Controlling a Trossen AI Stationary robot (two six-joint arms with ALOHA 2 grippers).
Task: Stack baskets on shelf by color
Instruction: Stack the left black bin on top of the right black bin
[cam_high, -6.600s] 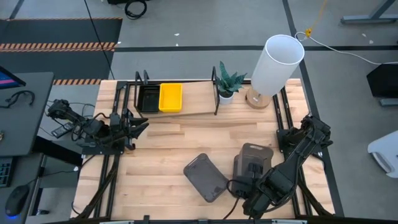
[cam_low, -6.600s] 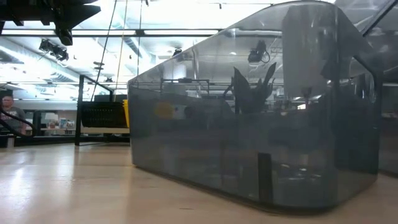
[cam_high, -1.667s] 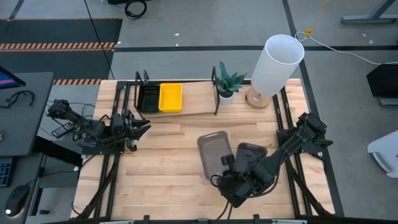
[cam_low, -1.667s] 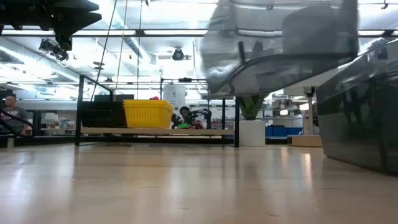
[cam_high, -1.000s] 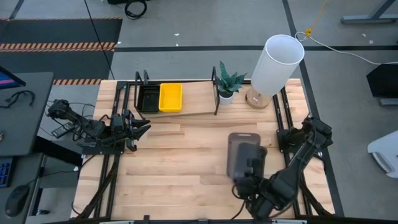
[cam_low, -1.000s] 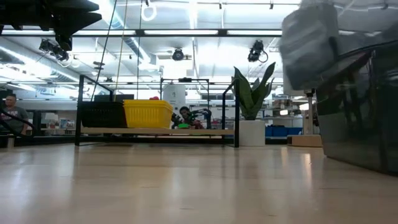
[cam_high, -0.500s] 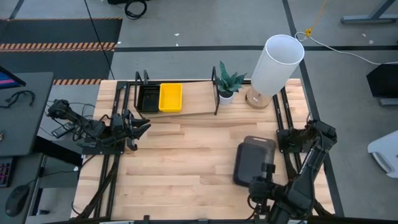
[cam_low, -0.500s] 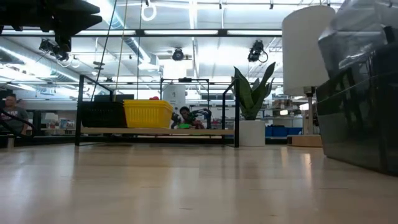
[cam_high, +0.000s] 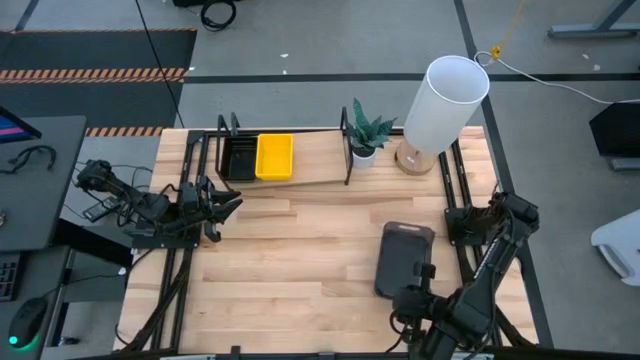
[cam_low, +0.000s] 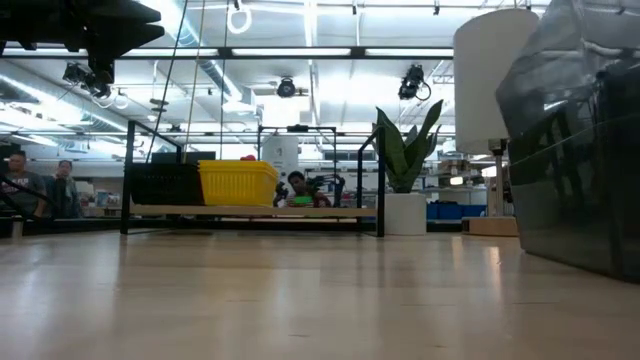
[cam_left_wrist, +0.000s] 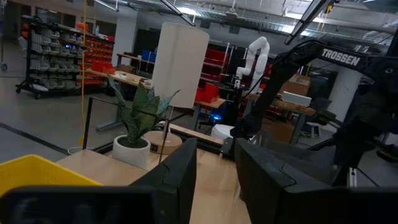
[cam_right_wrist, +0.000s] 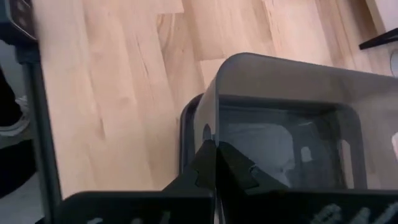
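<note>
We see the grey basket (cam_high: 404, 259) over the counter's (cam_high: 280, 270) right side, long axis running toward the shelf (cam_high: 300, 165), directly above a 2nd grey basket (cam_right_wrist: 193, 134). The right hand (cam_right_wrist: 214, 163) pinches its near rim. The shelf lies far-left of it; the left hand (cam_left_wrist: 214, 171), narrowly parted, waits nearer the shelf.

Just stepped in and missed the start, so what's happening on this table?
The right gripper is shut on the rim of a dark grey basket, holding it over another grey basket at the table's front right. The shelf at the back holds a black basket and a yellow basket side by side, with no grey one on it yet. The left gripper waits open at the table's left edge.
</note>
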